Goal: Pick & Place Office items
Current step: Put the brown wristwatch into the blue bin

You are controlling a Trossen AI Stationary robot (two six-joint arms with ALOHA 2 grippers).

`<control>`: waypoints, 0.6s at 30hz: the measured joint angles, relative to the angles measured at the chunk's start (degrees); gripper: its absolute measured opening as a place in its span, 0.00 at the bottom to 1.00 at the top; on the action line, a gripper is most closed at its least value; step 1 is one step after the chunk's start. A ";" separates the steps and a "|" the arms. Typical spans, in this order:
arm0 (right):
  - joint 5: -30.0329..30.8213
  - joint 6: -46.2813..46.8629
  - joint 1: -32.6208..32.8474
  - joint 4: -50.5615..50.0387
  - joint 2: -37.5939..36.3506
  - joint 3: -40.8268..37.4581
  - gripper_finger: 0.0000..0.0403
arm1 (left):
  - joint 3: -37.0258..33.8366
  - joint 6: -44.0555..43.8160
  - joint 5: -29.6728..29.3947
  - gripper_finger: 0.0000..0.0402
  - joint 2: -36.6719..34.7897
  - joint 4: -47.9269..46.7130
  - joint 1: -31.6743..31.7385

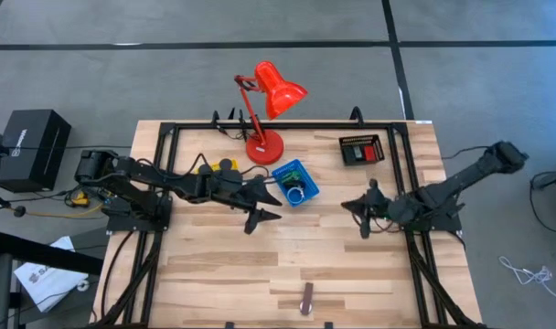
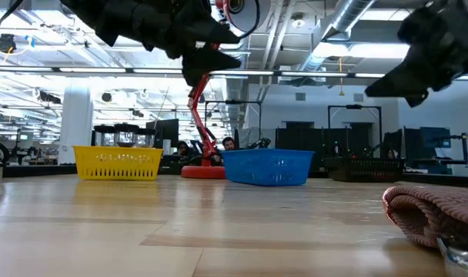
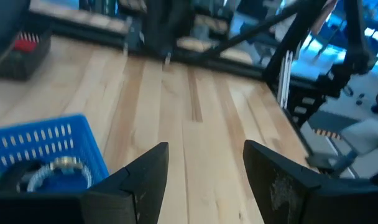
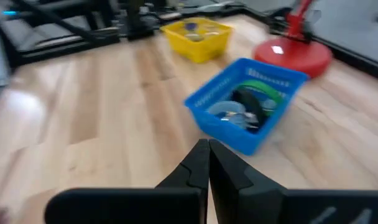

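- A brown-silver bar [image 1: 306, 299] lies on the wooden table [image 1: 214, 265] near its front edge, nearest the low camera, well apart from both arms.
- A silvery ring [image 3: 55, 169] and black pieces [image 4: 251, 102] lie in the blue mesh tray [image 1: 295, 183].
- The left gripper [image 1: 262, 205], jaws spread and empty, hovers just beside that tray.
- The right gripper [image 1: 368, 214], fingers pressed together holding nothing, hangs right of centre.
- A red desk lamp [image 1: 265, 110] stands behind.

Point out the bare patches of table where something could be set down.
Free: the wide front strip either side of the brown-silver bar, and the middle between left gripper and right gripper. Crowded: the back, around lamp, blue tray and black tray.
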 joint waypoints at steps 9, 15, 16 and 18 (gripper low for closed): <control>0.14 -2.82 8.00 5.98 4.24 -0.06 0.00 | 0.00 0.11 0.07 0.51 0.00 9.85 3.12; 0.16 -2.82 8.13 10.05 9.22 -0.06 0.00 | 0.00 0.11 -0.11 0.51 -0.02 12.42 4.56; 0.14 -2.83 8.12 10.75 10.07 -0.06 0.00 | 0.00 0.11 -0.11 0.51 -0.02 12.51 4.78; 0.08 -2.84 8.12 12.21 11.45 -0.06 0.00 | 0.00 0.11 -0.11 0.51 -0.02 12.59 5.03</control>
